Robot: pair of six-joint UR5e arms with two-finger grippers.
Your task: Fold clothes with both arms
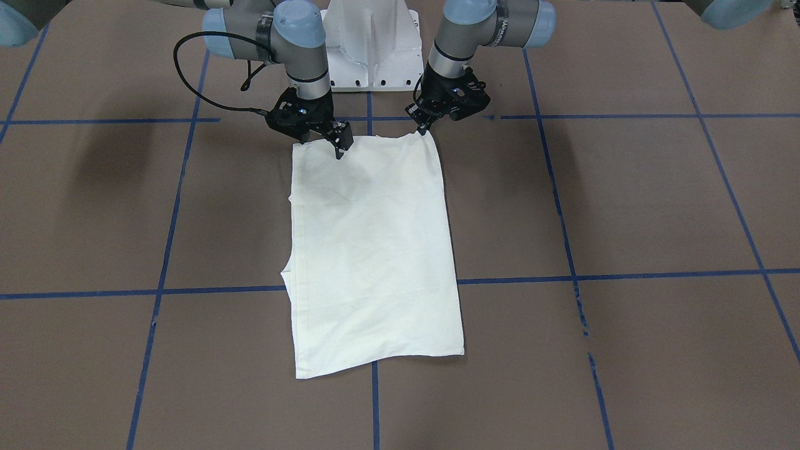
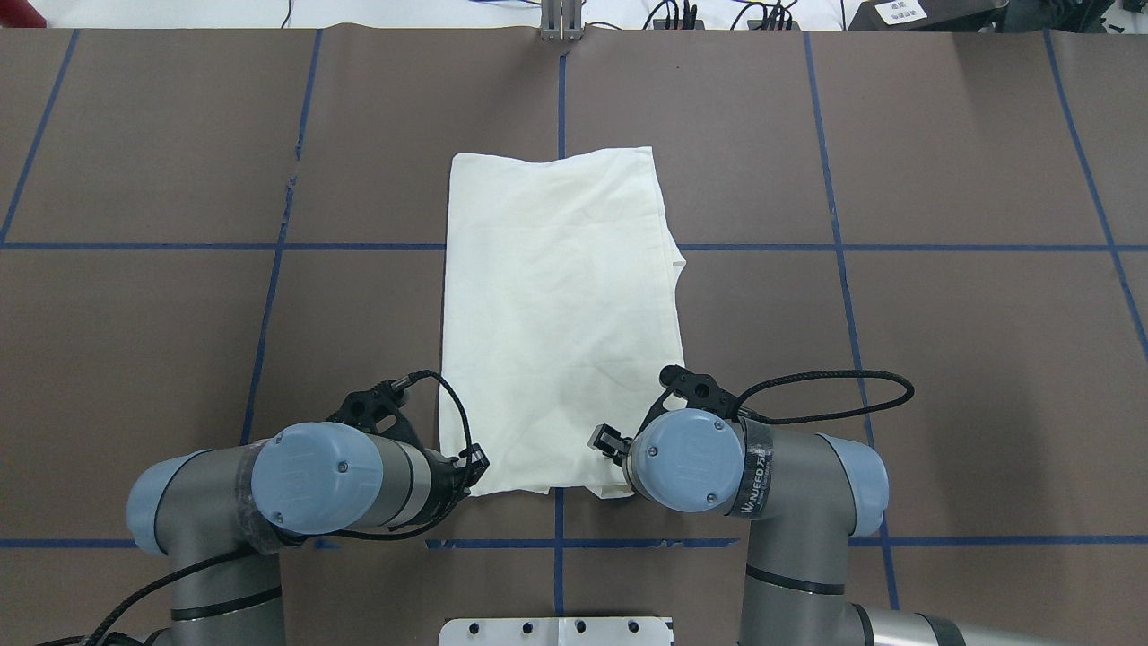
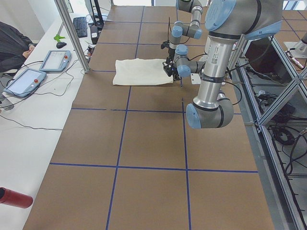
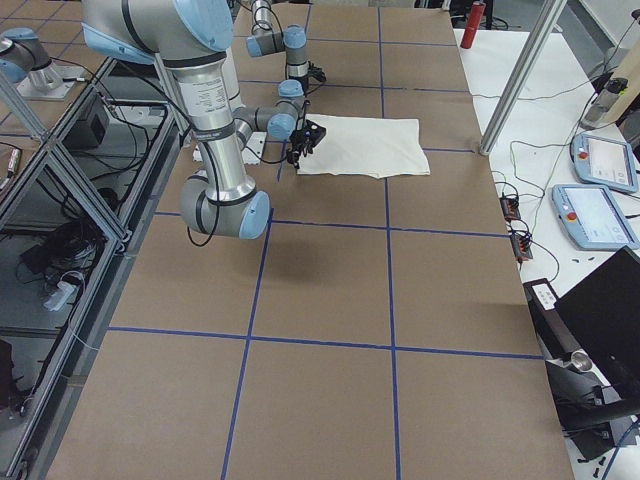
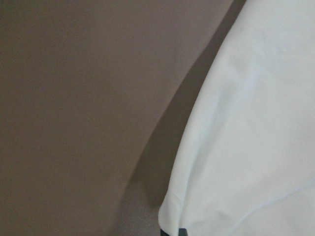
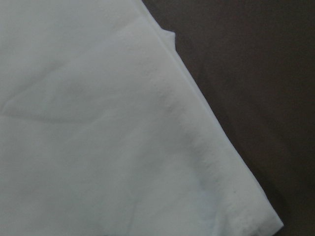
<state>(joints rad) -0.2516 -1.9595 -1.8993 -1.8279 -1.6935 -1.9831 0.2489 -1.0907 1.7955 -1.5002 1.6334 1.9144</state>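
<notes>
Left tool [image 1: 425, 128] pinching T-shirt's [image 1: 375, 250] robot-side corner, right tool [image 1: 341, 149] sitting on other corner, not gripping yet; we're probably lining both up for next fold.

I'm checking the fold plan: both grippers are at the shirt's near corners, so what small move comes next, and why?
Probably pinch and raise both corners slightly, together. The left gripper and right gripper sit at the robot-side corners of the shirt; it lies flat in a long strip.
</notes>
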